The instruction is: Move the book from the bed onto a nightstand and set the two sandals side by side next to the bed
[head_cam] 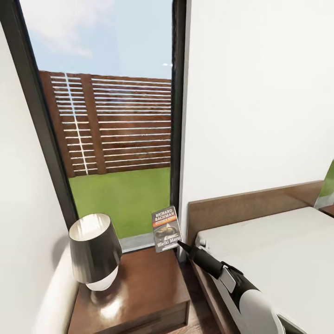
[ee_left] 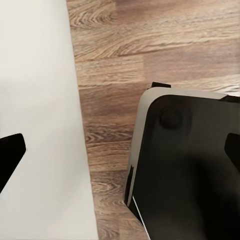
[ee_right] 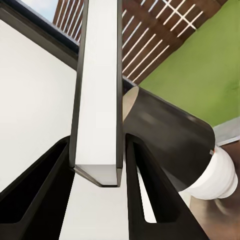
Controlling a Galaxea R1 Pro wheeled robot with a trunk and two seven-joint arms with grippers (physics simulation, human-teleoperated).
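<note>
The book-moving step is under way and close to its end, I'd say: the right gripper (head_cam: pixel 180 243) has the book (head_cam: pixel 166 228) pinched by its lower corner and holds it upright in the air over the back right corner of the nightstand (head_cam: pixel 139 290), in front of the tall window (head_cam: pixel 111 116). From the right wrist camera the book (ee_right: pixel 97 95) runs edge-on between the two dark fingers (ee_right: pixel 150 200), which press against its covers, so the grip looks firm. The right arm reaches up and forward from low beside the bed (head_cam: pixel 273 250), forearm slanted toward the window, wrist in line with it. A lamp (head_cam: pixel 95 250) takes up the left part of the nightstand top, leaving bare wood on the right and front. The next move, as I judge it, calls for lowering the book onto that bare patch, tilting it flat and keeping clear of the lampshade before letting go. The left gripper's fingertips (ee_left: pixel 10 150) appear wide apart above the plank floor (ee_left: pixel 115 65), though so little of them shows that I can't be certain.
</note>
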